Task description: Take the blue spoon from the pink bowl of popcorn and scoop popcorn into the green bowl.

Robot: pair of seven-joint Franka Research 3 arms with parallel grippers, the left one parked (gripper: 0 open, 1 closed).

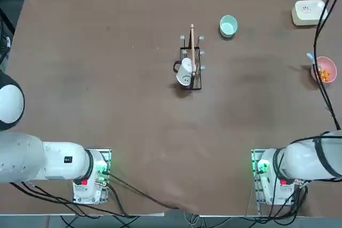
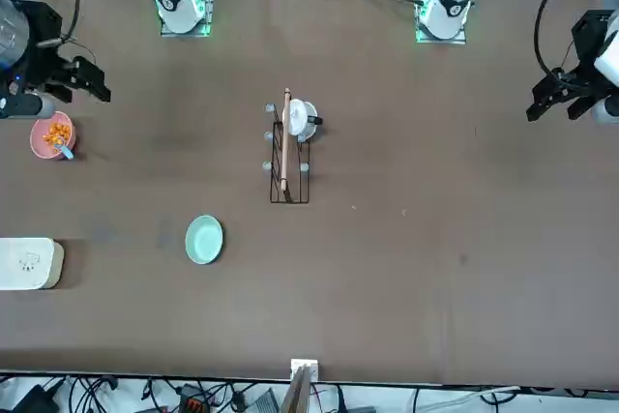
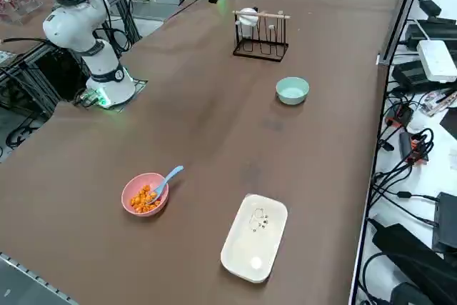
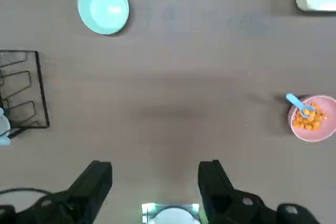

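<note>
Tabletop (image 4: 173,124) with open room, right gripper (image 4: 155,174) above

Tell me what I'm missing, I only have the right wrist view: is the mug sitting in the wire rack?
Observer: From the top view, the white mug is at the rack, and its dark handle points left, away from the rack.
Operator: And which bowl is nearer the robot's bases?
Observer: The top view shows the pink bowl nearer them than the green bowl.
Operator: Anything lying along the rack?
Observer: Yes, a pale wooden rod runs along its top in the right side view.
</note>
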